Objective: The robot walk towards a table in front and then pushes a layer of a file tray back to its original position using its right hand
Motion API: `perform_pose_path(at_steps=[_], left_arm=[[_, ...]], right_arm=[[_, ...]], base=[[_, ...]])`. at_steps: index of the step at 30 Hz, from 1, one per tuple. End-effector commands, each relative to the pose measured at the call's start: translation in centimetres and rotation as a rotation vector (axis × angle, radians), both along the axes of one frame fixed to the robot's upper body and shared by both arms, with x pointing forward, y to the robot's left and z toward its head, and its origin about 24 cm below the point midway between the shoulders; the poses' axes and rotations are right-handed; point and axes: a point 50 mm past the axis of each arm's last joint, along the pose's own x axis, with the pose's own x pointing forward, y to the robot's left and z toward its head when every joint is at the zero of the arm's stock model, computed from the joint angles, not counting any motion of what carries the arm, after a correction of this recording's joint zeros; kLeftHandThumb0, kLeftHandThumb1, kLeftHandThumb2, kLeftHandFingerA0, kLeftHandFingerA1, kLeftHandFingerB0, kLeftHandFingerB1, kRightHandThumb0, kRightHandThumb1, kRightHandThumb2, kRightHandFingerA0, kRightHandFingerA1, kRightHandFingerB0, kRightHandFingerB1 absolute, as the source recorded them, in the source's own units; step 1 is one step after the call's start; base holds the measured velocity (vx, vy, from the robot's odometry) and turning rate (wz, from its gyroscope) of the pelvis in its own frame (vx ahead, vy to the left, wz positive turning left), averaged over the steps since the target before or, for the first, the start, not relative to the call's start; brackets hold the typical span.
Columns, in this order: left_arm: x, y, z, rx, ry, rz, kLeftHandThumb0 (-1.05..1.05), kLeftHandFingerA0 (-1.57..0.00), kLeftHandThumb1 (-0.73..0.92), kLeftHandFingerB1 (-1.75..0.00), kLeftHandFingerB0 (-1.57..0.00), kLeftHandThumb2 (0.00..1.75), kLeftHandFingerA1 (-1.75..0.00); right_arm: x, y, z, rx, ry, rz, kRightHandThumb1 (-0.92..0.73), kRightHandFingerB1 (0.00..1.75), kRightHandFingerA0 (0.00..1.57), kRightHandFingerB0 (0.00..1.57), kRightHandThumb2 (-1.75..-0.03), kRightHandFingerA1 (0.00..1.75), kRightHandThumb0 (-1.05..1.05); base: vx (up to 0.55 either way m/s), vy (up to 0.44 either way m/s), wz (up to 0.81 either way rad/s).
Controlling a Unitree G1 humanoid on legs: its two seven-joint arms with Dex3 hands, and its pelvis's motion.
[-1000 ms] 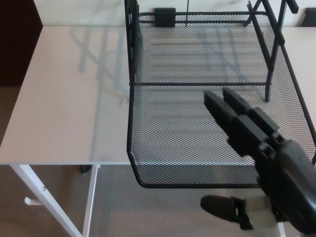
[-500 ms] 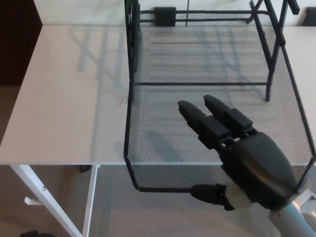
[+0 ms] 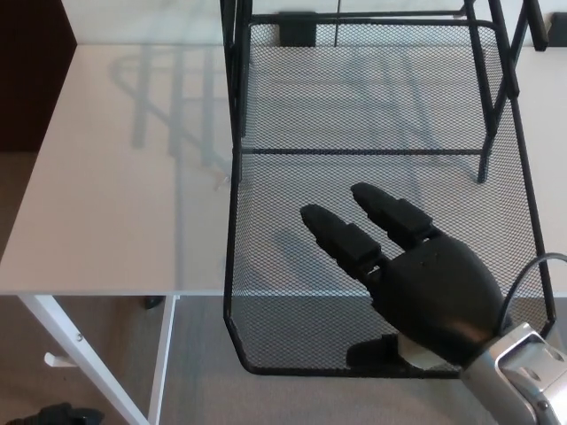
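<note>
A: Where is the tray layer now?

B: The black mesh tray layer [image 3: 372, 115] fills the middle and right of the frame. Its front rim [image 3: 354, 370] hangs past the near edge of the white table [image 3: 124, 177], at the bottom centre, so I judge it is pulled out from the black wire frame [image 3: 236, 80] at the top of the frame and not yet home.

A: And the right hand?

B: The right hand [image 3: 407, 283] comes in from the lower right. It holds nothing. The two fingers [image 3: 341, 239] are stretched forward and a little apart, over the mesh floor, pointing to the upper left. The thumb [image 3: 372, 354] is low, close to the front rim. If the palm touches the rim or only hovers above it, I cannot tell from this view. The left hand shows only its fingers, at the bottom left corner.

A: How should the push be done well?

B: In my opinion the hand should press on the front rim, not on the mesh floor, because the floor may bend and the fingers could slip on it. The contact is now right of the rim's middle; more toward the centre would be better, so the layer does not turn and jam against the frame posts. Then push straight toward the top of the frame, slow and even, until the rim comes near the frame. The table looks light, so a hard push could perhaps shift everything.
</note>
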Motion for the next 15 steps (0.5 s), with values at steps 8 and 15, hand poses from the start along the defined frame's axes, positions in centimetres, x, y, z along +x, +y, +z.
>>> perform_pose_path(at_steps=[8,15], left_arm=[[0.1,0.8,0.3,0.047,0.062,-0.009,-0.27,-0.47,0.68,-0.36,-0.33,0.61,-0.42],[-0.2,0.9,0.0,0.040,0.074,0.005,-0.27,-0.48,0.68,-0.36,-0.34,0.60,-0.42]], right_arm=[[-0.6,-0.2,2.3,-0.086,-0.125,-0.045,-0.62,0.00,0.00,0.00,-0.59,0.00,-0.84],[-2.7,0.4,6.9,0.027,-0.229,0.021,-0.55,0.00,0.00,0.00,-0.88,0.00,-0.93]], base=[[0.00,0.000,0.00],[0.00,0.000,0.00]])
